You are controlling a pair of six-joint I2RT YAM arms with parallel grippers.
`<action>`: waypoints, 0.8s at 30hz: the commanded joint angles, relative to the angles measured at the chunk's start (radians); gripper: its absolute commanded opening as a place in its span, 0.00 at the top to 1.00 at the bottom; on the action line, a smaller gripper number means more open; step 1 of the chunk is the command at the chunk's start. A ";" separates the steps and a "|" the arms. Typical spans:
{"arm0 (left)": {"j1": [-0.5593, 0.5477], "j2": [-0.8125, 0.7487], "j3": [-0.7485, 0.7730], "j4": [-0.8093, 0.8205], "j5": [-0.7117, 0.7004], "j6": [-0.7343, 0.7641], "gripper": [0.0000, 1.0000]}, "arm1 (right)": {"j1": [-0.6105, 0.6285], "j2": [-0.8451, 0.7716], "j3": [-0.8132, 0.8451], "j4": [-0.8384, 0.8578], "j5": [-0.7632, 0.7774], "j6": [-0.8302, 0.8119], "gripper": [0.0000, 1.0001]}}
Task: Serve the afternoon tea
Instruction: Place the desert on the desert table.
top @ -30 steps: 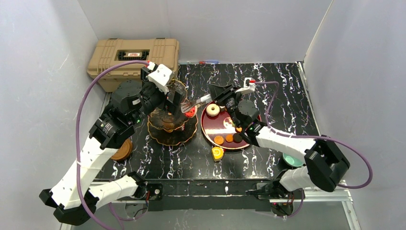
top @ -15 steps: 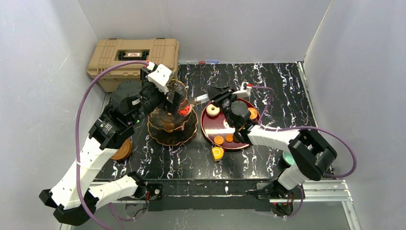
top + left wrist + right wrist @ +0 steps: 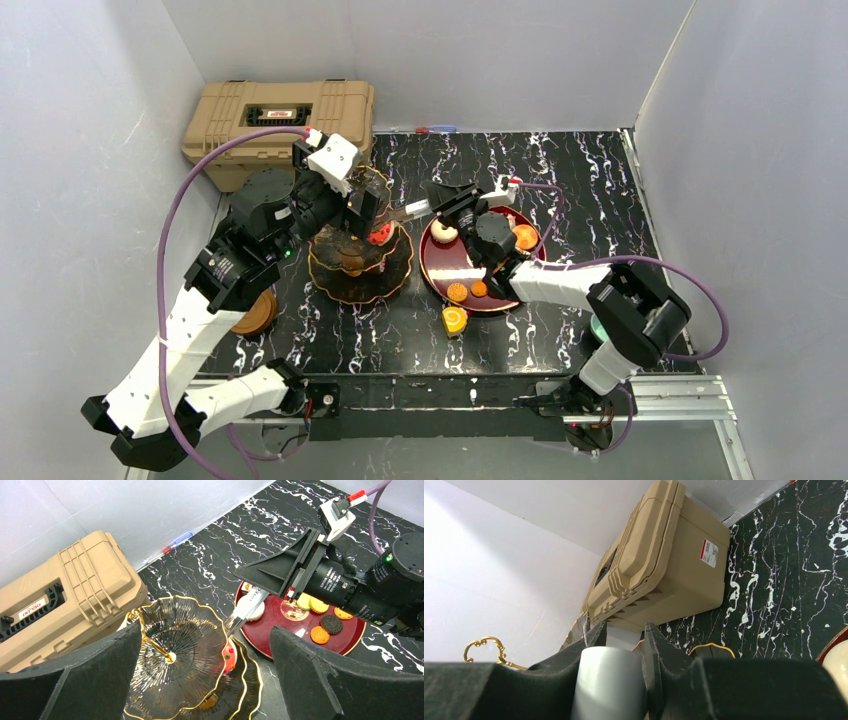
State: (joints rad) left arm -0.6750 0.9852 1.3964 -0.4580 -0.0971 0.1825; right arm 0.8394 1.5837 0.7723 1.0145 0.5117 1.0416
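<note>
While in tongs [image 3: 246,611], sweet [image 3: 229,657] at stand [image 3: 190,640].

Tan case [image 3: 278,132], black marbled table [image 3: 590,190]

Gold-rimmed dark stand [image 3: 182,647], red tray [image 3: 287,626]

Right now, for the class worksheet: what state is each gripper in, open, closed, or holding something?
The left gripper is open, holding nothing.
The right gripper is closed on a silver utensil.
</note>
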 commanded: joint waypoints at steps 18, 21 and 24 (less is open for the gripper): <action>0.007 -0.028 0.023 0.009 -0.011 0.004 0.02 | 0.004 0.005 0.073 0.138 -0.018 -0.051 0.53; 0.006 -0.031 0.022 0.007 -0.012 0.003 0.02 | -0.008 -0.017 0.072 0.135 -0.018 -0.065 0.53; 0.008 -0.033 0.021 0.006 -0.010 0.003 0.02 | -0.017 -0.045 0.077 0.111 -0.018 -0.090 0.52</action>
State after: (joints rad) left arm -0.6750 0.9791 1.3964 -0.4576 -0.0975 0.1829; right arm 0.8356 1.6032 0.7967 1.0573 0.4866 0.9867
